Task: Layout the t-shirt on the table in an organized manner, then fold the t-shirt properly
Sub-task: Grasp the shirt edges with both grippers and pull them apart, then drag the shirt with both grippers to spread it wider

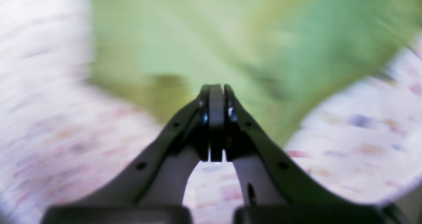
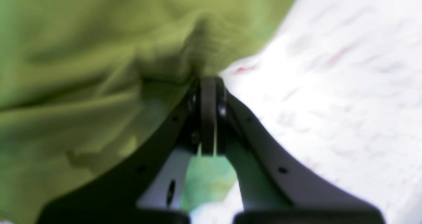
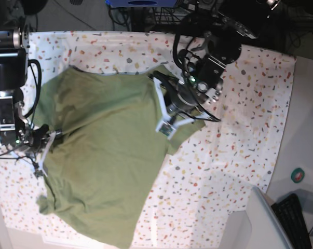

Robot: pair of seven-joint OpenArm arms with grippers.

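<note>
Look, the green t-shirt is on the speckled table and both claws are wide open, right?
Not quite. The t-shirt does lie on the speckled table, but both claws are shut. The left wrist view shows the left claw closed, and the right wrist view shows the right claw closed right at the edge of the shirt.

t-shirt [image 3: 104, 155]: plain olive green, spread mostly flat but rumpled, slanting across my table's left half, one corner by the near edge | edges: one side bunched and pulled at my right, another lifted under my left | table [image 3: 239, 129]: white cloth, coloured flecks, bare on the right
</note>
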